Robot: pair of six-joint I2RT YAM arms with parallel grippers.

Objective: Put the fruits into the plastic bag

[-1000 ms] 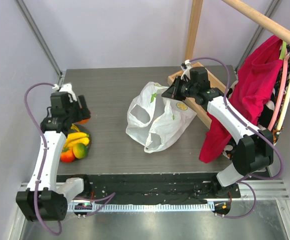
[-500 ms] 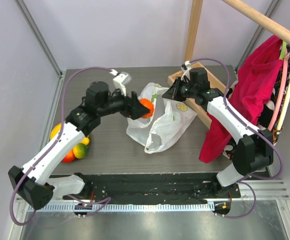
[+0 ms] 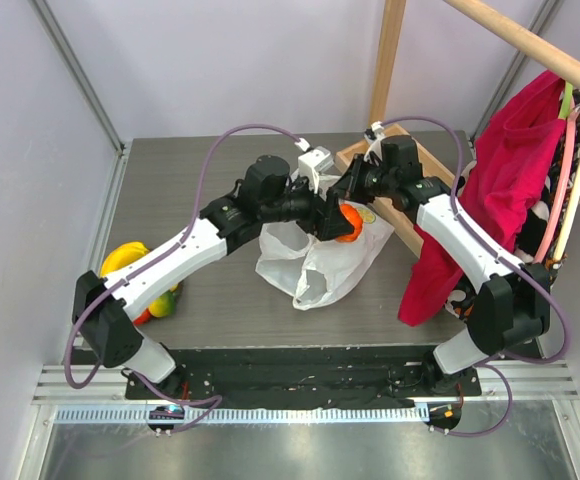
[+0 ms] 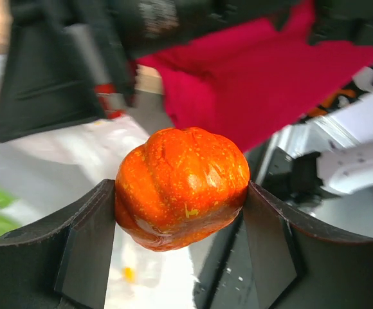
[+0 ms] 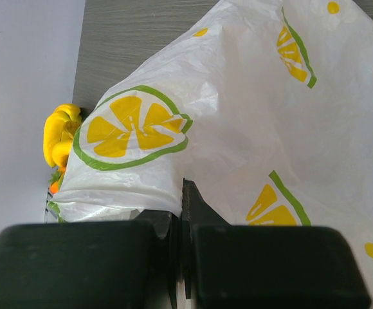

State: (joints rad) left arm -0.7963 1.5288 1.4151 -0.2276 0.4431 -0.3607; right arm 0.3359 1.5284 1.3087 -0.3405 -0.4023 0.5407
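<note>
**While the right claw pinches the bag, the left holds an orange fruit above it**

Where the left arm reaches across the table (image 3: 190,165), its left gripper (image 3: 334,221) hangs over the far right part of the plastic bag (image 3: 310,270). It carries the orange fruit (image 4: 181,193), a ribbed, pumpkin-like piece. The two pads are spread about as wide as the fruit and press against its sides, so it sits clamped between them, clear of the table.

Just beside it is the right gripper (image 5: 181,222). Its fingers are closed almost together with a fold of the bag's thin white film caught between them. The wrist view shows printed lemon slices and green leaves right above the pinch. The bag's body lies crumpled on the table toward the near edge.

Three more fruits lie well apart from the bag, by the table's left edge: the yellow banana bunch (image 3: 120,260), a green-yellow fruit (image 3: 162,300) and a red-orange fruit (image 3: 142,316), the last two partly hidden by the left arm. A red cloth (image 3: 515,170) hangs from a wooden frame (image 3: 390,60) on the right.
</note>
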